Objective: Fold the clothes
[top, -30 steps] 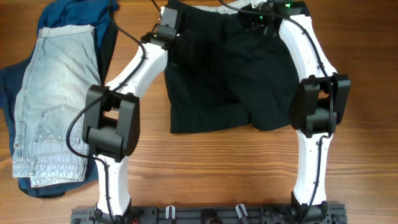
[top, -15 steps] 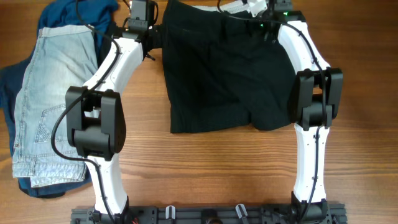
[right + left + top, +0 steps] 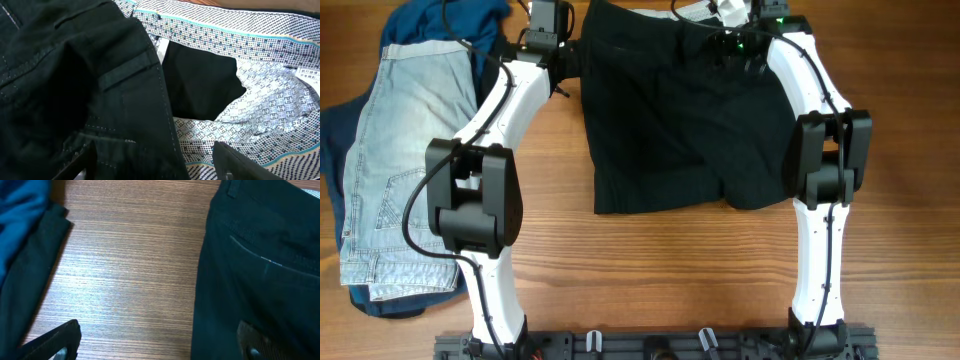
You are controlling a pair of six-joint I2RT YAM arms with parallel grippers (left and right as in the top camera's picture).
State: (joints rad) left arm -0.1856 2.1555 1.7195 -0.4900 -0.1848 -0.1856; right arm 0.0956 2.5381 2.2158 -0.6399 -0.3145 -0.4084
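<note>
Black shorts [image 3: 670,120] lie unfolded; left gripper [image 3: 155,342] beside them, right gripper [image 3: 157,164] above them, both released; next, I judge, grip their top edge.

Garments, three: one pair of black shorts [image 3: 680,120], one pair of light-blue denim shorts [image 3: 405,170], one dark blue garment [image 3: 440,20]; robot arms, two: left arm [image 3: 480,200], right arm [image 3: 825,160]; wooden table [image 3: 650,270], one.

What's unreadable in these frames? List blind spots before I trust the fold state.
Dark blue garment: overhead, mostly buried under light-blue denim shorts; shape unknown.
Black fabric shorts waistband: overhead, cut by top edge and right arm.
White label: right wrist, print too small.
Left gripper, right gripper: all but fingertips cropped by bottom edges; fabric contact unclear.
</note>
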